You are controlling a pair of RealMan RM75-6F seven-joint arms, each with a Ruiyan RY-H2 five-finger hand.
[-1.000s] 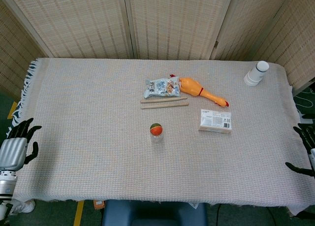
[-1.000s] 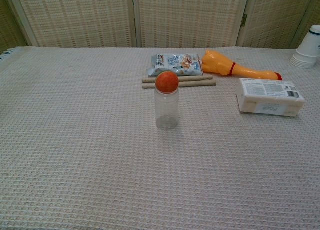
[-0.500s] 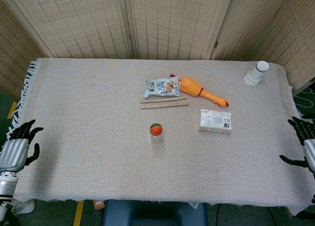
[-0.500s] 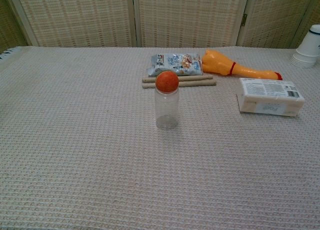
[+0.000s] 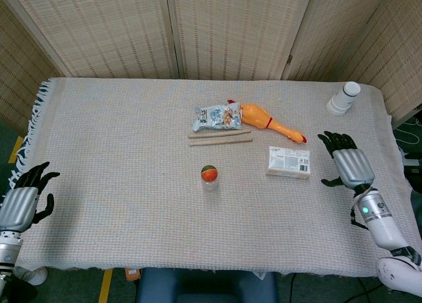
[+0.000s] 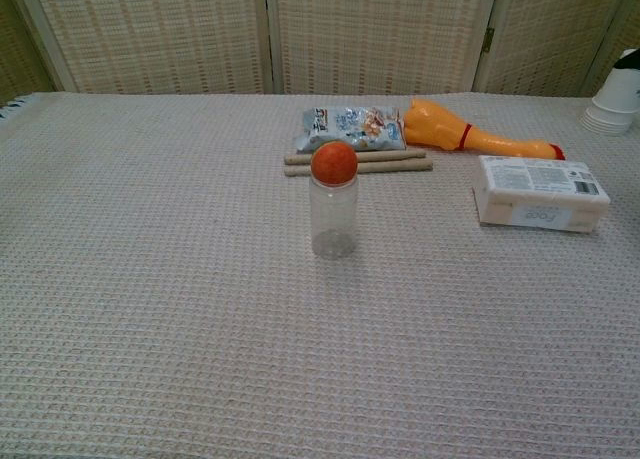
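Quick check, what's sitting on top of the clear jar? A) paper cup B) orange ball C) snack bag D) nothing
B: an orange ball rests on the mouth of the clear jar; the paper cup stands at the far right corner and the snack bag lies flat behind the jar.

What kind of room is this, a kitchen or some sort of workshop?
Probably a robot test setup, not a kitchen: a cloth-covered table fenced by woven screens, with unrelated props laid out, such as a rubber chicken and a ball on a jar.
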